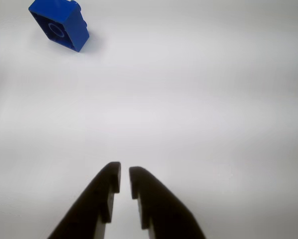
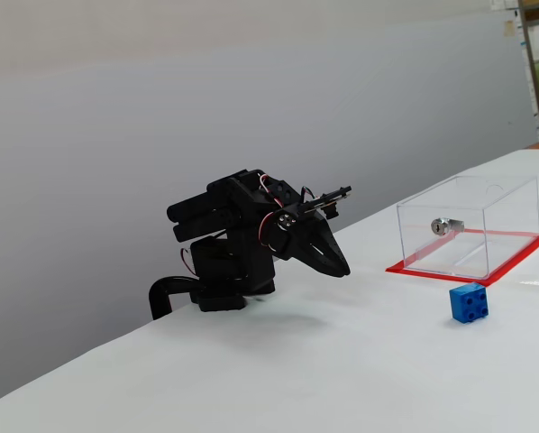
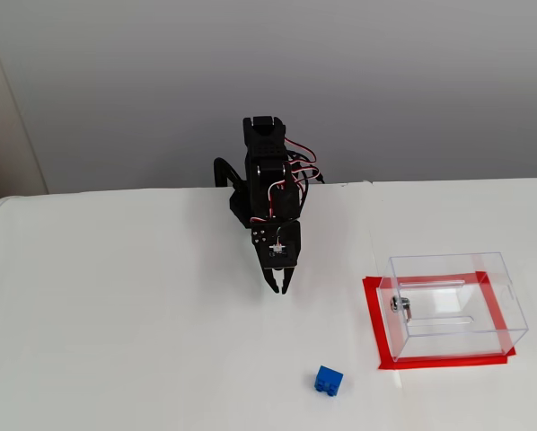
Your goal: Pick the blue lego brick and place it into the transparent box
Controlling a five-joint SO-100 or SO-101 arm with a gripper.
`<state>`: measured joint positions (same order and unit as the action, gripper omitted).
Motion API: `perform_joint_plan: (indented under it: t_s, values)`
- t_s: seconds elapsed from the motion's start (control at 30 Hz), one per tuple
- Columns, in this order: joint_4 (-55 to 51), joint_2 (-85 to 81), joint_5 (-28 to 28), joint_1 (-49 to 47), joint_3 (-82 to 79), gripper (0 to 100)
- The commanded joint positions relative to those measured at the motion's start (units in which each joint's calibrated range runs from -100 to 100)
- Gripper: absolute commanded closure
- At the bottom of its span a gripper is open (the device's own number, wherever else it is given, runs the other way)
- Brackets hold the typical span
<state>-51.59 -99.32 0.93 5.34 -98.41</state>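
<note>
The blue lego brick [image 1: 59,25] lies on the white table at the top left of the wrist view, on its side with its hollow underside showing. It rests apart from the transparent box [image 2: 450,248], near the box's red base edge. My gripper [image 1: 124,172] hangs low over bare table, well short of the brick, with the fingertips almost together and nothing between them. In a fixed view from above, the gripper [image 3: 278,289] points toward the front edge, the brick [image 3: 329,381] lies ahead and to its right, and the box [image 3: 448,258] stands further right.
A small silver lock piece [image 2: 445,225] sits on the box's wall. The arm's base [image 3: 267,171] stands at the table's back edge by a grey wall. White table surface [image 3: 116,341] spreads to the left of the arm.
</note>
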Motion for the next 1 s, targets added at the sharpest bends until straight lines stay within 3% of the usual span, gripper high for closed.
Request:
perform_joint_plan:
  t_s: [0.0,0.47,0.97]
  values:
    - [0.32,-0.42,-0.56,0.46,-1.05,98]
    - [-0.2,-0.34,-0.62,-5.53,-0.68,98]
    - [-0.63,2.12,-0.2,-8.85,12.79,98]
